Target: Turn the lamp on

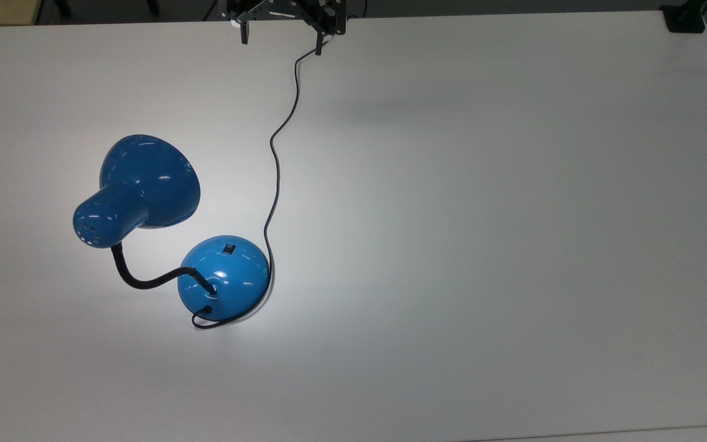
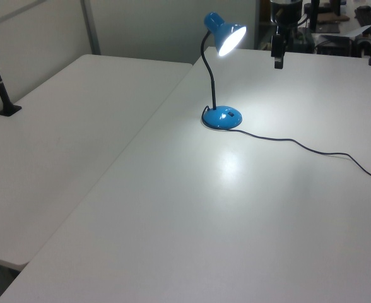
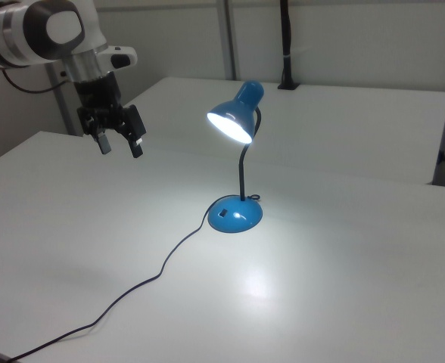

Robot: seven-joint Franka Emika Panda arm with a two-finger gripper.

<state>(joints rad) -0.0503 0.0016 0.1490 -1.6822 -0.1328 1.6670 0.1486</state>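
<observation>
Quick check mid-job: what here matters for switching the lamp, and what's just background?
Job:
lamp, lit
switch on its base
cord
gripper, open, raised away from the lamp

Background:
white table
neighbouring table
black post

white arm (image 3: 52, 30), black jaws

The lamp (image 3: 236, 162) is lit, its shade glowing white and casting a bright pool on the white bench (image 3: 343, 287); the bench edges look dimmer and greyish.
</observation>
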